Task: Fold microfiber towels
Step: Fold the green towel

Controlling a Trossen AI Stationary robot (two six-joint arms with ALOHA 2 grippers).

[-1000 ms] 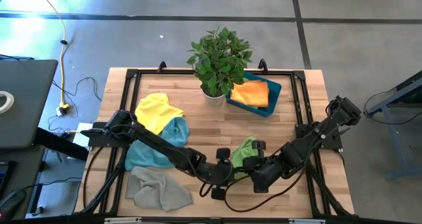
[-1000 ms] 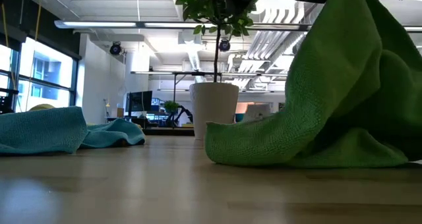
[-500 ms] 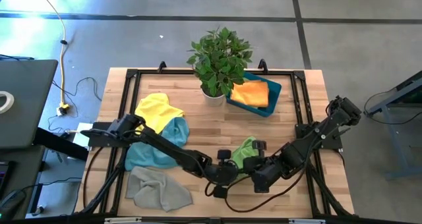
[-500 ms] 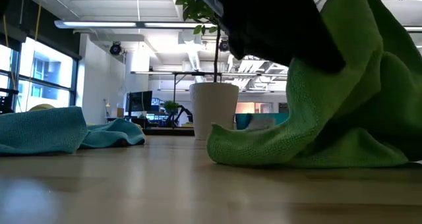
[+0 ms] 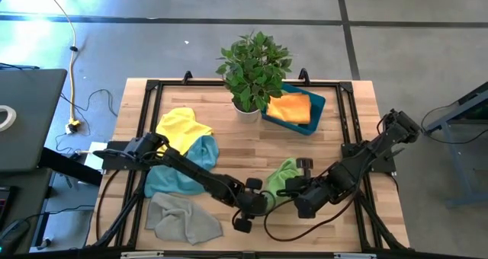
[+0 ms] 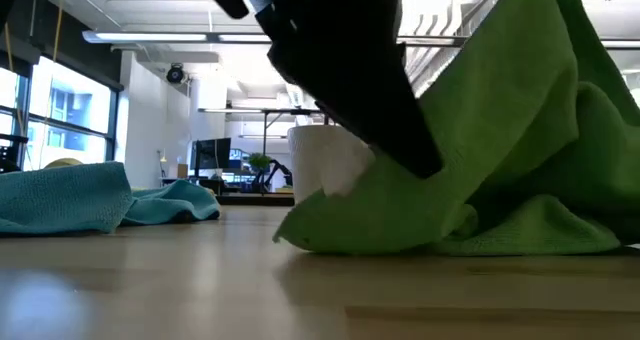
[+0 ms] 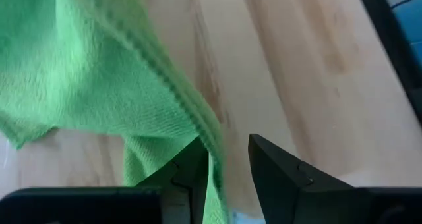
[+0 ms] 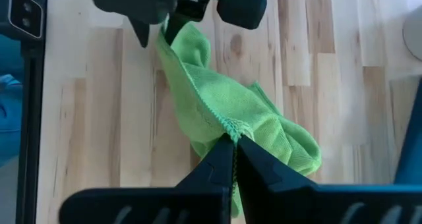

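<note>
A green towel (image 5: 280, 175) lies bunched partly on the wooden table near its front edge and also shows in the low view (image 6: 510, 150). My left gripper (image 5: 263, 198) is at the towel's left end and part open. My right gripper (image 5: 290, 190) is at the towel's near right side and shut on it. A yellow towel (image 5: 181, 127), a light blue towel (image 5: 177, 171) and a grey towel (image 5: 183, 219) lie crumpled on the table's left half. An orange towel (image 5: 291, 108) lies in the teal bin (image 5: 320, 105). A second green towel is not in view. My left gripper has the towel's hemmed edge (image 7: 210, 137) between its two fingers, close to one finger (image 7: 191, 163), at the corner that points to the table's left (image 8: 168, 36). That corner is drawn out low over the table (image 6: 300, 235). My right gripper pinches the towel's hemmed edge (image 8: 229, 126) between its two shut fingers (image 8: 221, 161), at a bunched fold. The fingers slant down from the table's near right side. Only the lower part of the towel rests on the table.
A potted plant (image 5: 253, 68) in a white pot stands at the far middle, beside the teal bin. A black frame (image 5: 152, 87) runs around the tabletop. Bare wood lies between the towels and the plant (image 5: 244, 148).
My left gripper has come down and moved toward the table's near left, beside the green towel's left end. The towel's left corner has been drawn out toward the left, while its bunched right part has stayed in place.
</note>
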